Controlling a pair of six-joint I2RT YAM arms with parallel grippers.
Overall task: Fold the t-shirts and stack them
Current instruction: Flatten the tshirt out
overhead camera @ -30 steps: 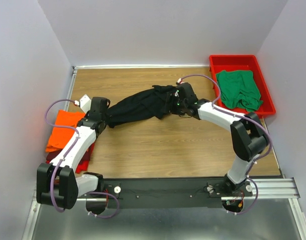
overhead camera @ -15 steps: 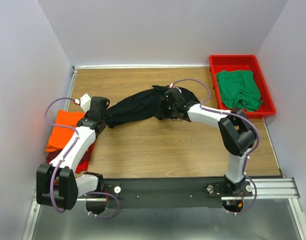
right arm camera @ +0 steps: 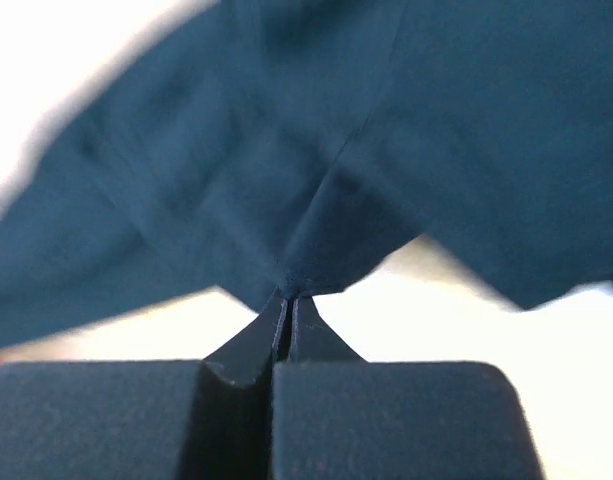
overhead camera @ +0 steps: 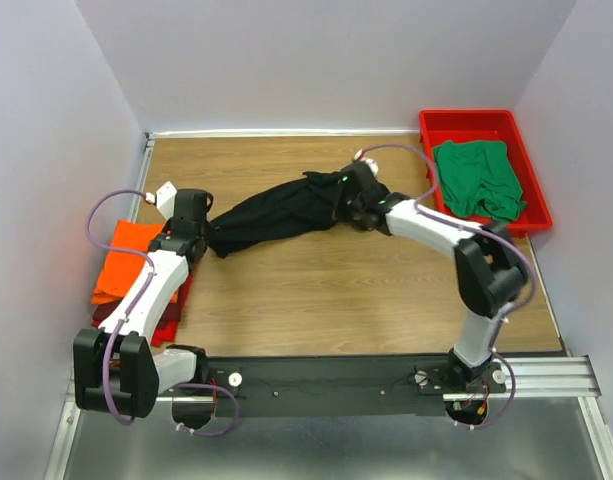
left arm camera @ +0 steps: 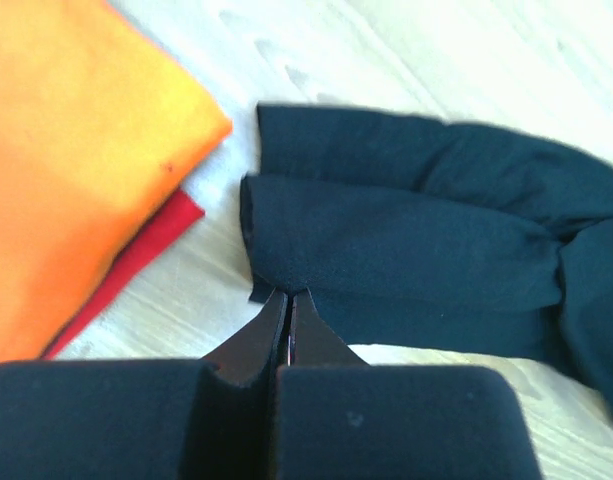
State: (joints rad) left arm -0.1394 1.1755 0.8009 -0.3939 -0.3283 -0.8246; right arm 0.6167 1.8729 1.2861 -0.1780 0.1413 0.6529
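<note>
Left gripper point(left arm camera: 289, 297) is clamped on the left end of the black t-shirt point(overhead camera: 276, 212), and the right gripper point(right arm camera: 289, 296) nips its right end, mid-frame. Orange t-shirt point(overhead camera: 121, 262) lies over the dark red t-shirt point(overhead camera: 172, 318) at left. Green t-shirt point(overhead camera: 476, 178) sits in the red tray point(overhead camera: 468, 117), upper right.

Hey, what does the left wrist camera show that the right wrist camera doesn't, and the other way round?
Only the left wrist view: the orange t-shirt lying on the dark red t-shirt, and the left claw. Only the right wrist view: the right claw, with blurred dark cloth filling most of the picture. Both: the black t-shirt, a bit of it pinched between shut claw tips.
</note>
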